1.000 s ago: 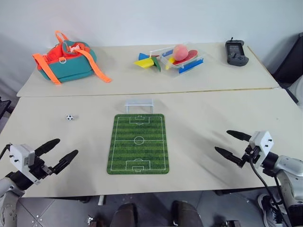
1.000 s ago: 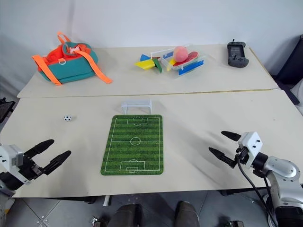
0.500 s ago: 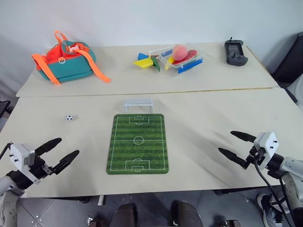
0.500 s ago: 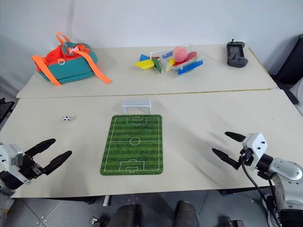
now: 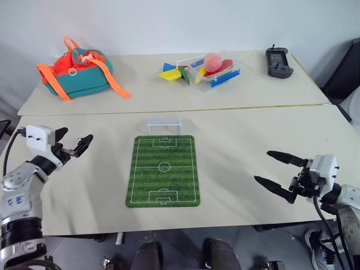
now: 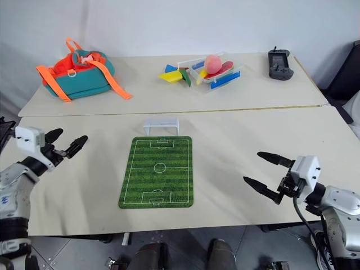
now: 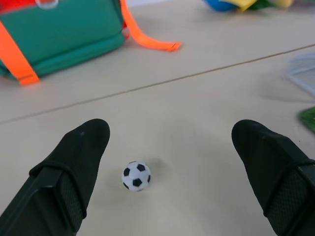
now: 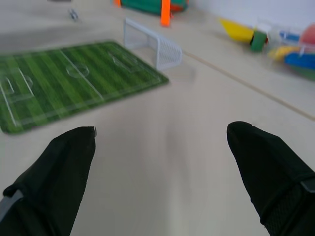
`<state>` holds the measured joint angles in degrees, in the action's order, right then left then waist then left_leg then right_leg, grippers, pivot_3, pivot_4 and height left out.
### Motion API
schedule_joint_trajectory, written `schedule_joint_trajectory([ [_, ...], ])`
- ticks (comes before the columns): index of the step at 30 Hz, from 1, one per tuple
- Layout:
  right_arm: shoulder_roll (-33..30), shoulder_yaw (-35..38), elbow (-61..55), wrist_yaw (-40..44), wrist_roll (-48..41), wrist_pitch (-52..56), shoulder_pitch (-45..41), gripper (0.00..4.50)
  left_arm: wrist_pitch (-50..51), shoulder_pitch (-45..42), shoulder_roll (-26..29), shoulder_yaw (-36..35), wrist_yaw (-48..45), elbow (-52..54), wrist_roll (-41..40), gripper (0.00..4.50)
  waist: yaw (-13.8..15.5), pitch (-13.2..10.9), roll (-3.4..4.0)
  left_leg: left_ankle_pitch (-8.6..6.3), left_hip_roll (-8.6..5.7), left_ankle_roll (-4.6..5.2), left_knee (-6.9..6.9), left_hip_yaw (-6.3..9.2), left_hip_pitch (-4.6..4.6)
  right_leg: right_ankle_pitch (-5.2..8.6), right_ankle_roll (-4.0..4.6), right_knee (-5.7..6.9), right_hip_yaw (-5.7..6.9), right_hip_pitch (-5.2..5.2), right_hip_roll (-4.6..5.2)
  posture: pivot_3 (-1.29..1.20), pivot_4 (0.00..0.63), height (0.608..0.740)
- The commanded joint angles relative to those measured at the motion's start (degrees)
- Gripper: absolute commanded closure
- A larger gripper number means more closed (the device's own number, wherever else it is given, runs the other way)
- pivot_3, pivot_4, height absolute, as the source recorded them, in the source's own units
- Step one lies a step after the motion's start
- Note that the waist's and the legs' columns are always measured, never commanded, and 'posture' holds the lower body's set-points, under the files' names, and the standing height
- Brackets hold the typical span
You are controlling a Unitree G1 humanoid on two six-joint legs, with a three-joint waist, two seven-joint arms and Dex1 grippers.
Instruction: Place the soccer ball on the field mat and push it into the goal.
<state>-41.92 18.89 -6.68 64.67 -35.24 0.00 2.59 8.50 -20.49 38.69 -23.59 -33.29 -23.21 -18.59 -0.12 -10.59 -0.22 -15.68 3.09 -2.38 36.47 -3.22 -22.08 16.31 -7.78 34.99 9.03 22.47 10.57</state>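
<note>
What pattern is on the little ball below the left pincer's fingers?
The soccer ball is white with black patches, clearest in the left wrist view.

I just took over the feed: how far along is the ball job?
Nothing is finished yet. The soccer ball lies on the bare table, off the field mat. In hand: the left tool is open with nothing between its fingers. The right tool hangs open. Left: grasp, place on the mat, push into the goal.

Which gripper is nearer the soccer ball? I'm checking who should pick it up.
Left. The left gripper is open above the soccer ball; the right gripper hovers far across the field mat.
</note>
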Motion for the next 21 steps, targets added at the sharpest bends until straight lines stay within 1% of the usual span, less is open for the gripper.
schedule_joint_trajectory([
  [1, -0.82, 2.29, -2.22, 1.27, -2.47, 1.05, -0.01, 0.00, -2.07, -3.37, 0.63, 0.77, 1.21, -4.87, 1.84, 0.02, 0.07, -0.02, -0.07, 0.00, 0.01, 0.00, 0.00, 0.00, 0.00, 0.00, 0.00, 0.01, 0.00, 0.00, -0.01, 0.00, 0.150, 0.740],
  [8, -0.70, 3.07, -3.32, -0.51, -1.53, 2.52, 0.88, 0.00, -5.50, -10.17, 1.10, 3.07, 2.10, -16.71, 4.77, 0.02, 0.20, -0.04, -0.16, 0.00, 0.01, -0.01, -0.01, 0.00, -0.02, 0.00, 0.00, -0.01, 0.01, 0.01, -0.01, 0.00, 0.150, 0.740],
  [16, -1.38, 3.70, -3.80, -1.42, -0.28, 3.95, 1.43, 0.00, -4.13, -10.85, 1.37, 5.72, -0.22, -22.63, 6.47, 0.02, 0.08, -0.03, -0.27, 0.00, 0.01, -0.01, 0.00, -0.03, -0.01, -0.01, -0.02, 0.02, 0.00, 0.02, -0.02, 0.00, 0.150, 0.740],
  [19, -1.80, 3.63, -3.31, -1.22, -0.09, 4.29, 0.66, 0.00, -4.96, -11.56, 1.45, 6.24, 0.18, -24.29, 7.12, 0.64, 0.11, -0.02, -0.27, 0.00, 0.00, -0.01, 0.01, -0.04, 0.01, -0.01, -0.02, 0.02, -0.03, 0.00, -0.01, 0.00, 0.150, 0.740],
  [21, -2.04, 3.61, -3.15, -1.14, -0.05, 4.41, 0.22, 0.00, -4.08, -11.76, 1.60, 6.18, 0.44, -24.20, 6.80, 1.31, 0.07, -0.02, -0.28, 0.01, 0.01, -0.01, 0.02, -0.05, 0.02, -0.01, -0.02, 0.04, -0.04, 0.00, -0.01, 0.00, 0.150, 0.740],
])
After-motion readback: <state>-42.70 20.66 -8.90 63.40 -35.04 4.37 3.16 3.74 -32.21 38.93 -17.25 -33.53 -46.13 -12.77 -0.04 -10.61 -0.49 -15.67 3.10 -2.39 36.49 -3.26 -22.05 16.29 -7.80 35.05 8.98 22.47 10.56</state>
